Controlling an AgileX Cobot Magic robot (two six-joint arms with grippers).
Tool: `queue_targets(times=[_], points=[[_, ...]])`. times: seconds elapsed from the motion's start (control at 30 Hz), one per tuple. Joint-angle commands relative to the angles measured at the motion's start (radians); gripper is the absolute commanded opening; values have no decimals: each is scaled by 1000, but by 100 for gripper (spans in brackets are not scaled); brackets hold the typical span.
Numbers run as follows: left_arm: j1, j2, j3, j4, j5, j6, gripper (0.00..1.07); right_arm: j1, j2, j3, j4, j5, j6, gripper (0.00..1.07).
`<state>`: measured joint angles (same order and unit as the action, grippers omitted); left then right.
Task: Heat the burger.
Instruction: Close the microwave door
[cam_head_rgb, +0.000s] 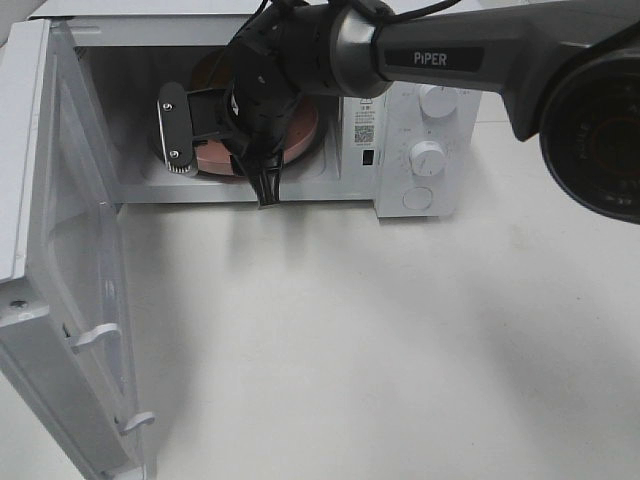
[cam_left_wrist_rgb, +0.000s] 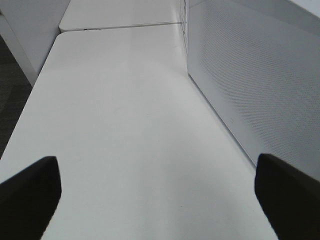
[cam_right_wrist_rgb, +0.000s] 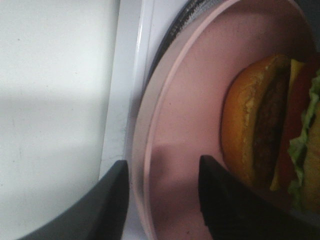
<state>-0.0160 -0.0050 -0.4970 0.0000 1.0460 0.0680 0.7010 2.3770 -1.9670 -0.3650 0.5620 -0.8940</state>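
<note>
Fingers (cam_right_wrist_rgb: 225, 210) first: on the right gripper (cam_right_wrist_rgb: 162, 165), parted, 1 outside the rim of the pink plate (cam_right_wrist_rgb: 185, 100) and 1 inside over the plate's face, with a clear gap beside the inside one, so no pinch on that rim. On the left gripper (cam_left_wrist_rgb: 157, 200), spread fully wide, just 2 dark tips at opposite edges of the left wrist view, nothing between them, hovering over bare table (cam_left_wrist_rgb: 125, 125) right beside a perforated white panel (cam_left_wrist_rgb: 260, 75). Can't tell what that panel belongs to. Now big to small. White table, filling most of the overhead view. White microwave (cam_head_rgb: 420, 150) at the back of it, 2 round knobs (cam_head_rgb: 427, 158) on the right-hand control panel, cavity open. Then the door (cam_head_rgb: 60, 250), hanging wide open on the left side, toward the camera. Then the right arm (cam_head_rgb: 450, 60), grey with PIPER printed on it, reaching from the right into the cavity and blocking most of the inside from above. Then the pink plate, down inside the cavity, close to the front lip. Smallest, the burger (cam_right_wrist_rgb: 260, 125): on that plate, inside the microwave, golden bun, dark patty, yellow cheese and green lettuce all showing, near the inside finger, touching or not impossible to say.
</note>
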Motion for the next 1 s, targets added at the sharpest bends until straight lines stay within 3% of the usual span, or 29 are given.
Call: queue_targets(times=[0.03, 0.23, 0.4, 0.5, 0.77, 0.87, 1.0], points=[[-5, -26, 1, -5, -9, -5, 98, 5, -14, 9, 27, 13, 10, 53], [-5, -26, 1, -5, -9, -5, 98, 16, -43, 38, 34, -14, 9, 62], [-5, -26, 1, -5, -9, -5, 98, 25, -128, 182, 26, -114, 9, 73], [-5, -26, 1, -5, -9, -5, 98, 25, -139, 200, 26, -128, 8, 74], [-5, -26, 1, -5, -9, -5, 98, 25, -274, 429, 2, -251, 1, 76], [-5, -26, 1, -5, -9, -5, 98, 25, -290, 450, 2, -254, 1, 76], [-5, -26, 1, -5, -9, -5, 98, 25, -370, 556, 3, -297, 15, 76]])
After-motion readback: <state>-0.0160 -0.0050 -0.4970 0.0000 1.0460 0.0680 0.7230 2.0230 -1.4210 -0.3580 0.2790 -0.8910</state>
